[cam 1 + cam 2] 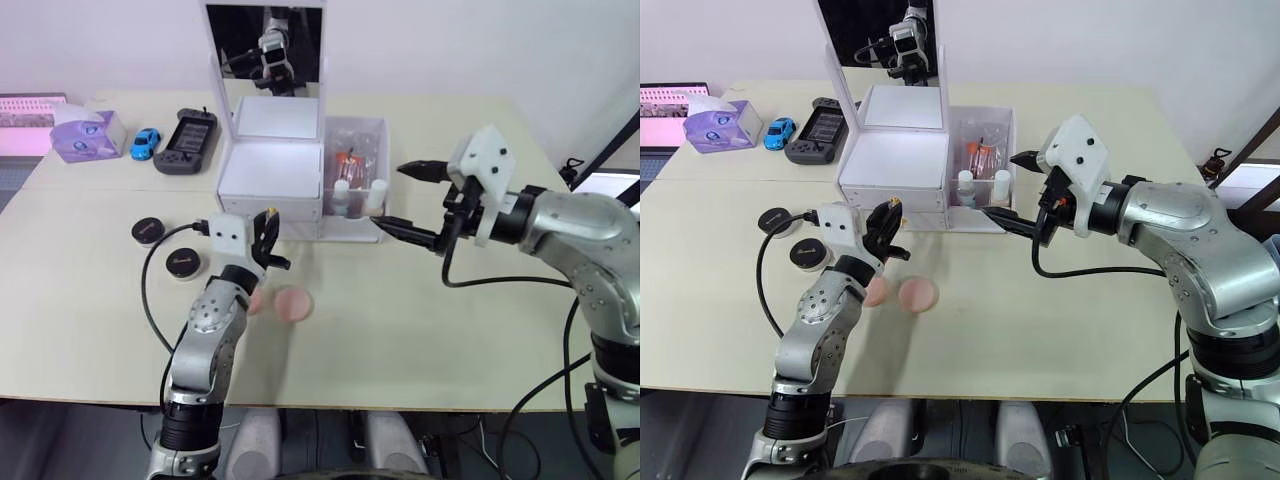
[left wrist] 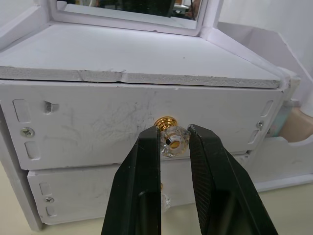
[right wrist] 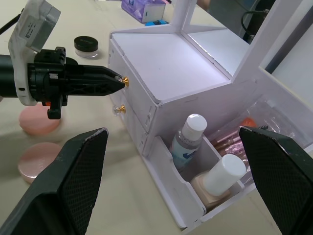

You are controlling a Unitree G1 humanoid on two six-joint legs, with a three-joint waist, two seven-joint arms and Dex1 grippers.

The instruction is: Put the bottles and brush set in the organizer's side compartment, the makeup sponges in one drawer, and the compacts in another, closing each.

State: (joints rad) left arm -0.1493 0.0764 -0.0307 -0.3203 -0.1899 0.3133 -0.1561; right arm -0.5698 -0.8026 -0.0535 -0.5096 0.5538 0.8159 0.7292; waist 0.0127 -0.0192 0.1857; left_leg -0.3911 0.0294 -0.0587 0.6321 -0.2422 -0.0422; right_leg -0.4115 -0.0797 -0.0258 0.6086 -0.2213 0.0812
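The white plastic organizer with two drawers [image 1: 271, 185] stood at the far middle of the table. My left gripper [image 2: 174, 147] had its two fingers around the upper drawer's gold knob [image 2: 168, 133], not yet clenched. My right gripper [image 1: 412, 200] hung released near the side compartment [image 1: 357, 180]. Two pink round sponges [image 1: 294, 303] lay near, two black round compacts [image 1: 183, 263] at the left.

two sponges [image 1: 283, 303] lie before the organizer [image 1: 272, 178].

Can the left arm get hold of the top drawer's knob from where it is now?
Probably yes. The left end effector already has its fingers on either side of the top drawer knob, with it between them; whether they are pressing on it is unclear.
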